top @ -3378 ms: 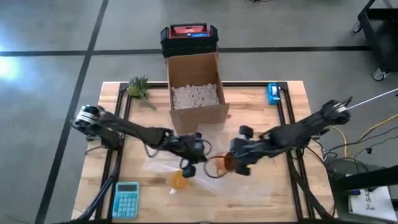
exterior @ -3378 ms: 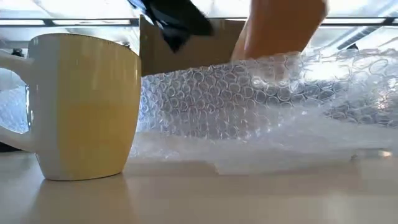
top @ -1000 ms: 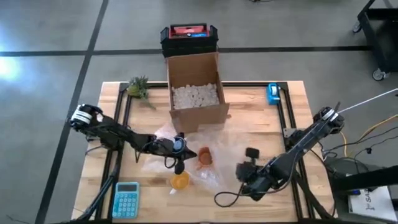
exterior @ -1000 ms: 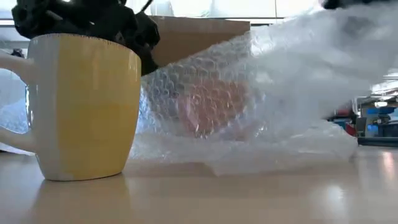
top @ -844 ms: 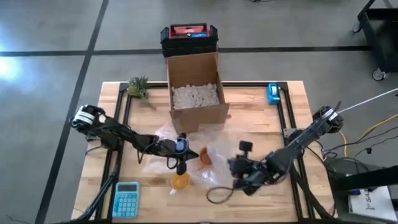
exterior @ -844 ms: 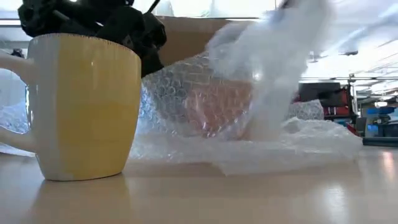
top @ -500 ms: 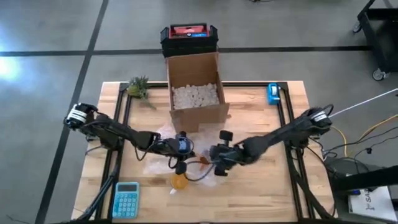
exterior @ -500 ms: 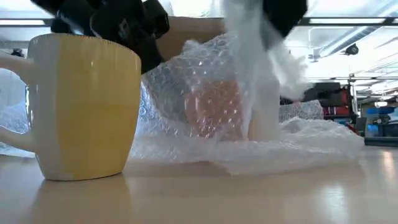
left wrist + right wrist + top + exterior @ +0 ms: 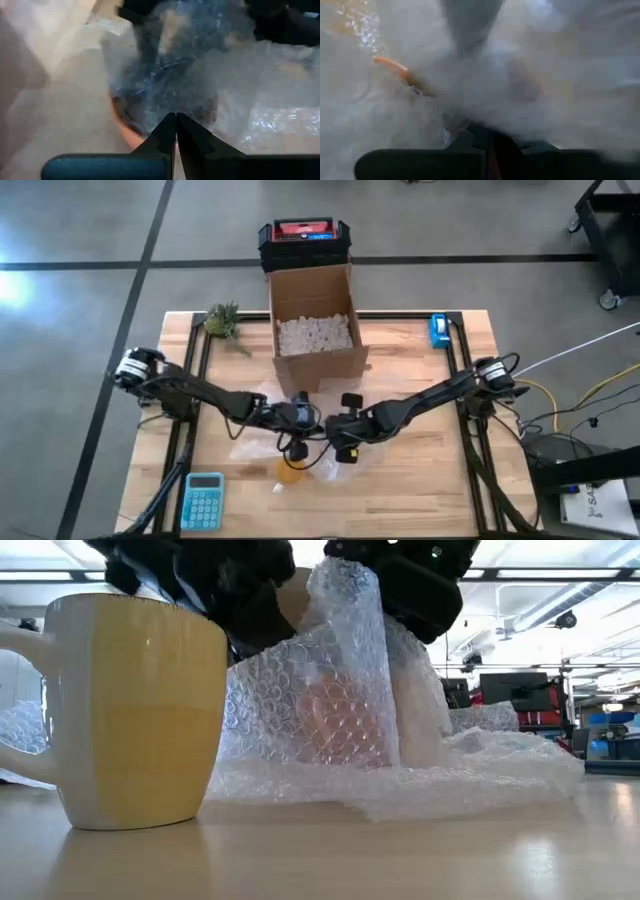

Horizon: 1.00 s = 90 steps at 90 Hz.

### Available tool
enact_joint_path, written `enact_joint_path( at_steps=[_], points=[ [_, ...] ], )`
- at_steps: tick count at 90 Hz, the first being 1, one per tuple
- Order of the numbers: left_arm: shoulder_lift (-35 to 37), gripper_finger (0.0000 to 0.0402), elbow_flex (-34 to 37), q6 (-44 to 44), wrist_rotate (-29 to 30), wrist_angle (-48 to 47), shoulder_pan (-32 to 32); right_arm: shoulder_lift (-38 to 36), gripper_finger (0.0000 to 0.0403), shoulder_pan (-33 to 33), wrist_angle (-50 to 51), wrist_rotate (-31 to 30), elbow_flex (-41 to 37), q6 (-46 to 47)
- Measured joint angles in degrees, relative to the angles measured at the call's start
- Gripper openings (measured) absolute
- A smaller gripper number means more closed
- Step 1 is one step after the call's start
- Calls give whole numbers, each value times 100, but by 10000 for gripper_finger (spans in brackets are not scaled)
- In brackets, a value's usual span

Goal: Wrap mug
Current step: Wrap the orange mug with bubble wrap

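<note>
An orange mug (image 9: 335, 720) stands on the table at mid-table under a sheet of clear bubble wrap (image 9: 300, 680); its rim (image 9: 122, 127) shows in the left wrist view. My left gripper (image 9: 298, 428) is shut at the mug's left side. My right gripper (image 9: 340, 442) is shut on the wrap at the mug's right side and holds a flap (image 9: 352, 630) up over the mug. A yellow mug (image 9: 135, 710) stands untouched on its base nearer the front edge. My left gripper is shut at the orange mug's rim (image 9: 145, 142), coming slanting from the table's left. The fingers (image 9: 165, 132) and the wrap hide the place of contact. The mug stands upright on the table. My right gripper pinches a bunched part of the bubble wrap (image 9: 470, 110) between its two fingers, coming from the table's right. The wrap rises as a flap (image 9: 360, 690) against the mug's right side and over its top; the rest lies on the table.
An open cardboard box (image 9: 313, 330) of packing peanuts stands just behind the mugs. A blue calculator (image 9: 203, 500) lies at the front left, a small plant (image 9: 222, 320) at the far left and a blue tape dispenser (image 9: 439, 330) at the far right.
My right gripper has swept from the table's near right toward the left and the orange mug, carrying the bubble wrap with it. The wrap's right part has folded up and over the mug. My left gripper has stayed at the mug.
</note>
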<state>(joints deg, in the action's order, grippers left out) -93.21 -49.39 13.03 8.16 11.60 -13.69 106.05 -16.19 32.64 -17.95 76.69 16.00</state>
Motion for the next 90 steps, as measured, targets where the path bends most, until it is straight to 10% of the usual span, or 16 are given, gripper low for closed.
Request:
enact_joint_path(
  at_steps=[66,90],
  points=[
    [-404,0,-257,31,17,65,2,-764,80,-158,1854,1900,1208,57],
    [-395,0,-246,53,27,77,2,-130,16,136,1057,1074,755,-401]
  ],
)
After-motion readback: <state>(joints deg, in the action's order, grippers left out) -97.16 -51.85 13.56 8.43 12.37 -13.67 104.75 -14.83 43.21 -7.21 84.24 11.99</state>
